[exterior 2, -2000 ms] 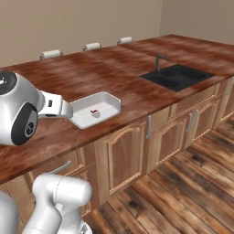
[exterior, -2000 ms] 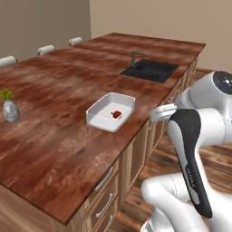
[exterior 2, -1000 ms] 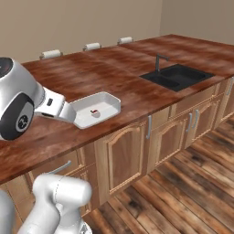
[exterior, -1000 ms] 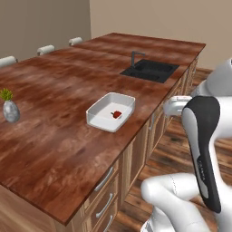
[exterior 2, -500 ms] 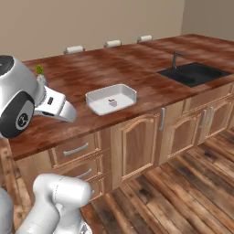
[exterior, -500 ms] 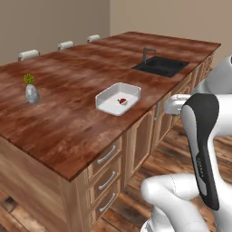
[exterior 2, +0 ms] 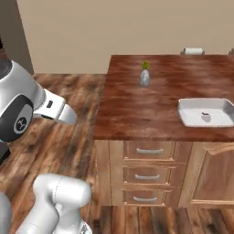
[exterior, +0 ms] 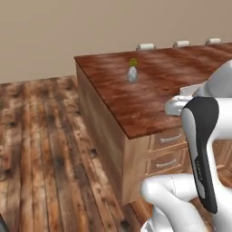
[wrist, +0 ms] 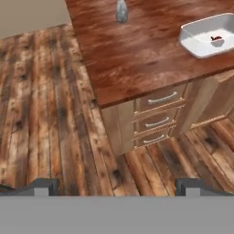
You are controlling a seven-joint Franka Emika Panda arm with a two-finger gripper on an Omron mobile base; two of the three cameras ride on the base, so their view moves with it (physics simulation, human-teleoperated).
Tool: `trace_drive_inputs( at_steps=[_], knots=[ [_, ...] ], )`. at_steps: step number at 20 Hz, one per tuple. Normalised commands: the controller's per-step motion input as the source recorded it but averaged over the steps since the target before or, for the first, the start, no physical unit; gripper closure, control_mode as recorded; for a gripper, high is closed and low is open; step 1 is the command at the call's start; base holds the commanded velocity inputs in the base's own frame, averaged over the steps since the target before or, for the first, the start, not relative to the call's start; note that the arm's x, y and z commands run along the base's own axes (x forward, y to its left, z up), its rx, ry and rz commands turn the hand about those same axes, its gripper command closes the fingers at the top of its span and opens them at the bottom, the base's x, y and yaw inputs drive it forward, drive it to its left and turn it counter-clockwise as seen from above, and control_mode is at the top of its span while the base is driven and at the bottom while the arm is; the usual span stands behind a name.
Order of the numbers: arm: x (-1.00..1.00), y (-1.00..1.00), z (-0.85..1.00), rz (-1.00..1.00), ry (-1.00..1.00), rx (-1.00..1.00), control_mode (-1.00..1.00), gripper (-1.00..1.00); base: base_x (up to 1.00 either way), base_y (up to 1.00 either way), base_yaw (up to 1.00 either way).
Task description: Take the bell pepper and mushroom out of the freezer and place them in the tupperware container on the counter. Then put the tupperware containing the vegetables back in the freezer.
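Kitchen: wood counter over drawers, plank floor.

one counter, one tupperware container, one vase, three drawers

wall: plain beige, nothing hung on it, runs behind the whole island
floor: worn wood planks, brown with dark knots, pretty rustic looking
tabletop: reddish-brown wood grain capping the island
cabinets: light wood under it, stack of three drawers with silver handles, a panelled door to their right
vase: little grey one with a green sprig, near the island's end
chairs: pale chair backs poking up along the far side
light: soft and even, no hard shadows
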Motion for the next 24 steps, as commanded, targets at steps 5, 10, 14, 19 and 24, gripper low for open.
trace_drive_inputs(
  at_steps=[5, 10, 14, 19, 24],
  knots=[
    [0.00, 0.00, 0.00, 0.00, 0.00, 0.00, 1.00, -1.00, -0.12, 0.78, 0.83],
    [0.00, 0.00, 0.00, 0.00, 0.00, 0.00, 1.00, -1.00, 0.88, 0.52, 0.03],
    [0.00, 0.00, 0.00, 0.00, 0.00, 0.00, 1.00, -1.00, 0.86, 0.56, 0.04],
    [0.00, 0.00, 0.00, 0.00, 0.00, 0.00, 1.00, -1.00, 1.00, 0.00, 0.26],
    [0.00, 0.00, 0.00, 0.00, 0.00, 0.00, 1.00, -1.00, 1.00, -0.25, 0.24]
  ],
)
